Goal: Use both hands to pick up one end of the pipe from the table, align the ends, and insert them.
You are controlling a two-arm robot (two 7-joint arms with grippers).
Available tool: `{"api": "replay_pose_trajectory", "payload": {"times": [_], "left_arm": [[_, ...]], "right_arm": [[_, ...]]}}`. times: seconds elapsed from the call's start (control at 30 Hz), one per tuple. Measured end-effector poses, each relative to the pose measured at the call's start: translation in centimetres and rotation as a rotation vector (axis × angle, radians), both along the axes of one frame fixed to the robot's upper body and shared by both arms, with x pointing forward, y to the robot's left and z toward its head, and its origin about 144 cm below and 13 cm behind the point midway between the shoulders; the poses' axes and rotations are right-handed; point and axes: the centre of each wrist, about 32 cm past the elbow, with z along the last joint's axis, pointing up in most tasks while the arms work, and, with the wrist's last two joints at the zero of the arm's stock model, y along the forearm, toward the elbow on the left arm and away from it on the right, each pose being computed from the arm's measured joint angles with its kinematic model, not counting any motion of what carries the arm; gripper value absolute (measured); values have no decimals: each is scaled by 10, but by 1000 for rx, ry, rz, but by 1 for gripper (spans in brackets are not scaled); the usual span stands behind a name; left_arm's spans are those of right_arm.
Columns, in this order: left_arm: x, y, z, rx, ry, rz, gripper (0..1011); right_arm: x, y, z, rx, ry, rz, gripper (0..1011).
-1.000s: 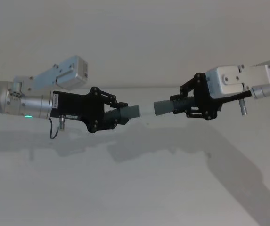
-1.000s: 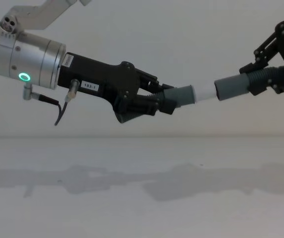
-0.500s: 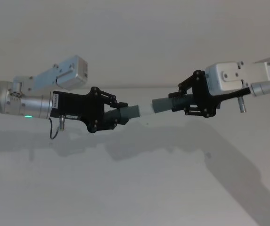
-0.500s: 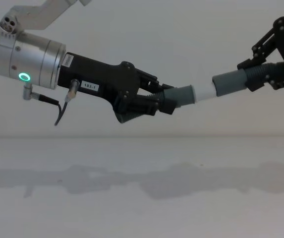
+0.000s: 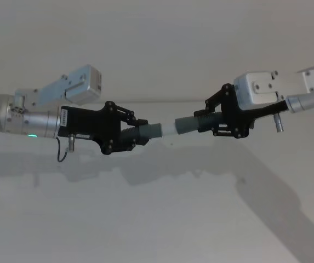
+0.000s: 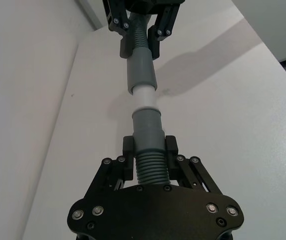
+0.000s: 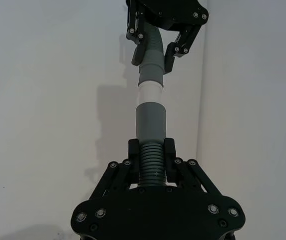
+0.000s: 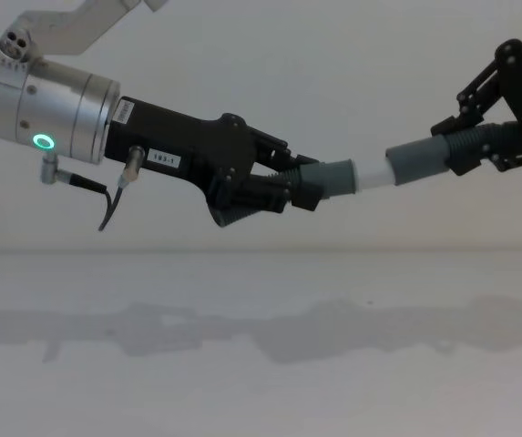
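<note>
My left gripper [image 5: 140,133] is shut on the ribbed middle of one dark grey pipe piece [image 5: 153,131], held in the air above the table [image 5: 157,219]. Its white tip [image 5: 168,129] points right and meets the socket mouth of the other grey piece [image 5: 187,125]. My right gripper [image 5: 210,121] is shut on that piece's ribbed part. In the chest view a short length of white tip [image 8: 371,173] shows between the left piece [image 8: 335,176] and the right piece [image 8: 415,159]. The left wrist view shows the white tip [image 6: 143,97] entering the socket [image 6: 142,75], the two pieces nearly in line.
The white table [image 8: 261,364] lies below both arms, carrying only their shadows. A pale wall stands behind. The silver left wrist with its green ring light [image 8: 44,141] and thin cable [image 8: 110,205] sits at the left.
My right gripper has moved left towards the left one with its piece, and the stretch of white tip showing between the grey ends has shortened. The left arm has stayed still.
</note>
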Motion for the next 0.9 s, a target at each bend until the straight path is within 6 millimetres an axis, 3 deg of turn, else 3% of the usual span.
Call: {"api": "replay_pose_trajectory", "payload": {"times": [0.9], "left_arm": [[0,-1,0,-1,0,-1,335]], "right_arm": [[2,1,0,-2,12,-23,258]]}}
